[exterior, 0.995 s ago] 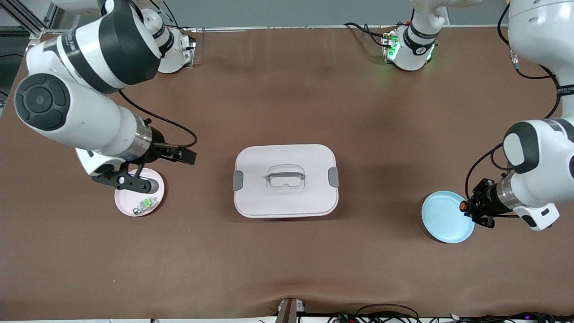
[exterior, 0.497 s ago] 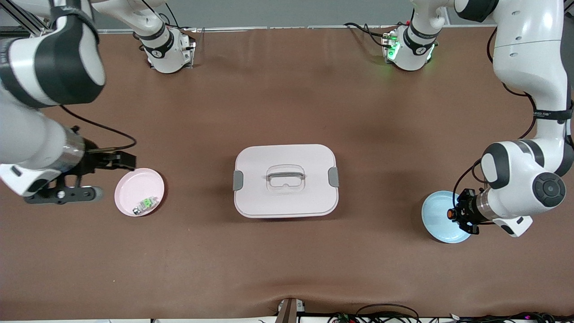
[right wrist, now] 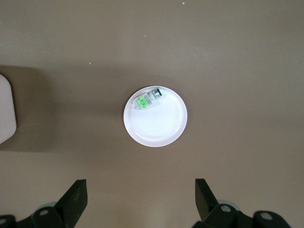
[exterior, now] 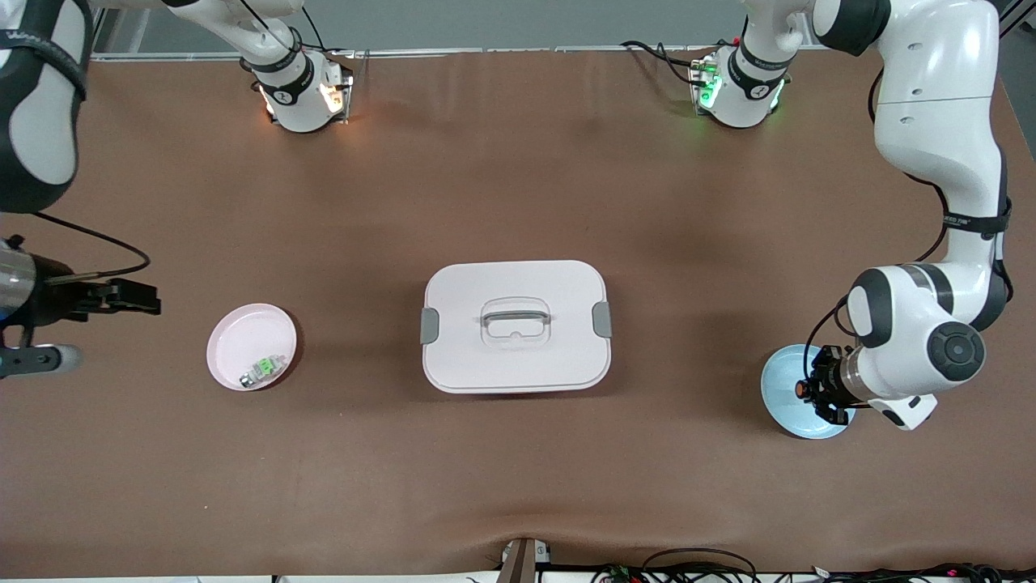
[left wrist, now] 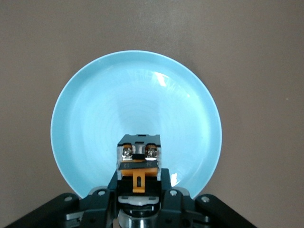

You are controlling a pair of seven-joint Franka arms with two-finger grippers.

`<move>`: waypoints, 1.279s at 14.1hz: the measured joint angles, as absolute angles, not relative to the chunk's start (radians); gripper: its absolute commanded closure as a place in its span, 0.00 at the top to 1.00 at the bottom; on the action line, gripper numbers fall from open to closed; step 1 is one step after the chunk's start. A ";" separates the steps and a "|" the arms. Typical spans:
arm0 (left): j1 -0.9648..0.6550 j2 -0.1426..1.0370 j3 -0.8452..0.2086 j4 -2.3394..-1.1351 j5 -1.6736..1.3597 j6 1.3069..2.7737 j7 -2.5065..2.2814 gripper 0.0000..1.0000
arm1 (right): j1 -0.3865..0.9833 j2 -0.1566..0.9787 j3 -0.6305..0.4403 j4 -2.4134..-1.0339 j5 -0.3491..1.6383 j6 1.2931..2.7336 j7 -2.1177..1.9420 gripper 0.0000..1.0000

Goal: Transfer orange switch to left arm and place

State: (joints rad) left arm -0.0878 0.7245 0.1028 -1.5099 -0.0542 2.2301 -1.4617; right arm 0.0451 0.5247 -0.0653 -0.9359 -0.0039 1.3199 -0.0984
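The left gripper (exterior: 801, 390), clamped on the tiny black-and-orange switch (left wrist: 137, 164), has been lowered toward the round blue plate (exterior: 781, 397). The right gripper (right wrist: 140, 197), fingers apart, has been withdrawn off the round pink plate (exterior: 243, 340) to the table edge. The large white lidded box (exterior: 515, 325) stands well apart between them.

Orange switch (left wrist: 138, 164) over blue plate (left wrist: 95, 114)

A small black-and-orange switch (left wrist: 138, 166) sits clamped in the left tool (exterior: 812, 390), held over a pale blue plate (exterior: 781, 390). The white lidded box (exterior: 515, 325), grey clips at its ends, rests mid-bench.
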 measured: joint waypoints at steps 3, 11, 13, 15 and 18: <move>-0.094 0.744 0.103 -1.513 -0.030 2.255 -1.490 0.00 | 0.023 0.513 -0.066 -0.935 -0.004 1.320 -0.101 1.00; -0.095 0.746 0.100 -1.560 -0.029 2.275 -1.491 0.00 | -0.019 0.457 -0.061 -0.936 0.005 1.319 -0.107 1.00; -0.095 0.746 0.100 -1.562 -0.029 2.275 -1.491 0.00 | -0.020 0.440 -0.061 -0.942 0.005 1.317 -0.107 1.00; -0.094 0.746 0.100 -1.565 -0.029 2.275 -1.491 0.00 | -0.025 0.408 -0.061 -0.987 0.005 1.331 -0.107 1.00; -0.091 0.746 0.099 -1.569 -0.029 2.282 -1.491 0.00 | -0.030 0.308 -0.061 -1.158 0.005 1.460 -0.107 1.00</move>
